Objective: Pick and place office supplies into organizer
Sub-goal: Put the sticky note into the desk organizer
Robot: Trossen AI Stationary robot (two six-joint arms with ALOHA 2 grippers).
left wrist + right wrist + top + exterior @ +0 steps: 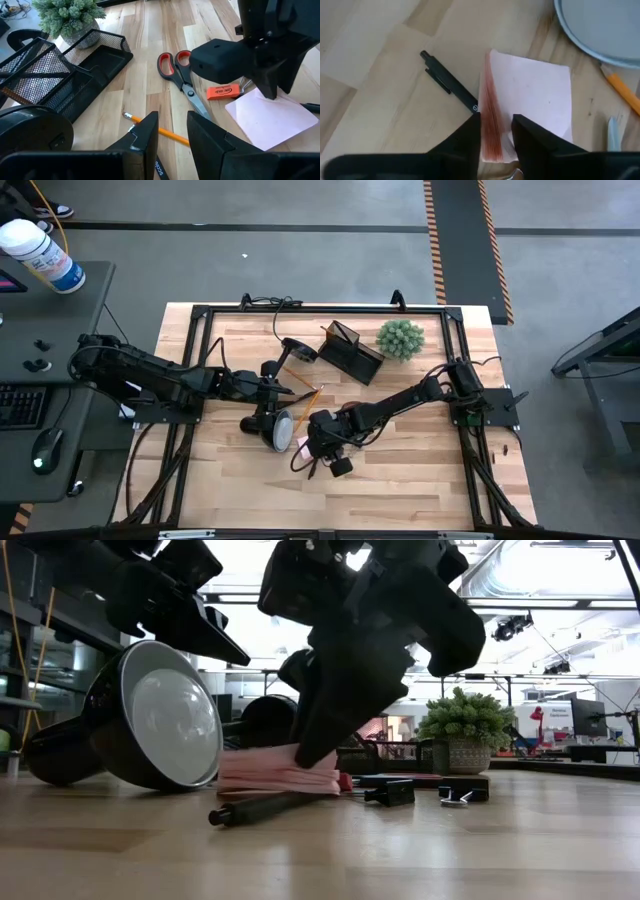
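The pink sticky-note pad (530, 100) lies flat on the wooden table beside a black pen (447, 80). My right gripper (496, 132) comes down on the pad's near edge and is closing on it; the low view shows the same gripper (312, 752) on the pad (275, 770). My left gripper (172, 135) hovers open above a yellow pencil (170, 134) that lies on the table. Orange-handled scissors (182, 80) and an orange eraser (222, 91) lie flat ahead of it. The black mesh organizer (60, 75) stands at the table's far side (350, 352). My right gripper is closing on the pad's fanned side edge (492, 131) between its two fingers, several sheets together. The fingers (469, 137) slant down onto it from above. The pad's underside stays on the table.
A black desk lamp's head (150, 720) lies right beside the pad, on the side toward the table's left edge. A green spiky plant (400, 338) stands beside the organizer. Small black binder clips (390, 792) sit on the table beyond the pad. Bare wood lies toward the near edge.
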